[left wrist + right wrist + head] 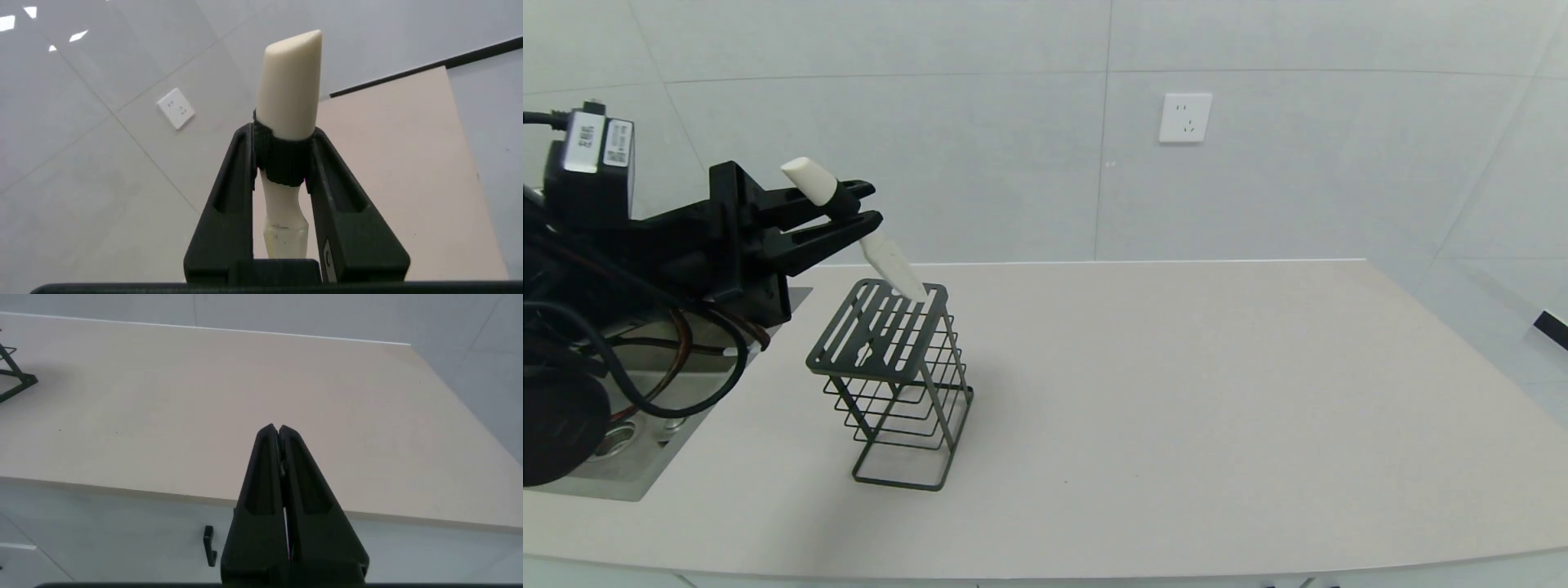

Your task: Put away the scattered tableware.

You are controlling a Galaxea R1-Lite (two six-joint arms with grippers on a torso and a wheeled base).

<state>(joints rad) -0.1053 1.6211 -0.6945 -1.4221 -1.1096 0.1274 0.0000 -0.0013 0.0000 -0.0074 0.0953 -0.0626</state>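
left jaws clamped on knife (892, 265), tip at rack (880, 336) top just below, right jaws together, beige surface (1176, 392) beyond, tiled wall (980, 163), socket (1185, 118)

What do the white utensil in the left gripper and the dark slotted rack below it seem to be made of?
The white tapered utensil: probably matt plastic or ceramic; opaque, no metallic shine. The dark slotted wire rack: likely painted metal; thin straight rods, flat slotted top plate, dull dark-grey finish.
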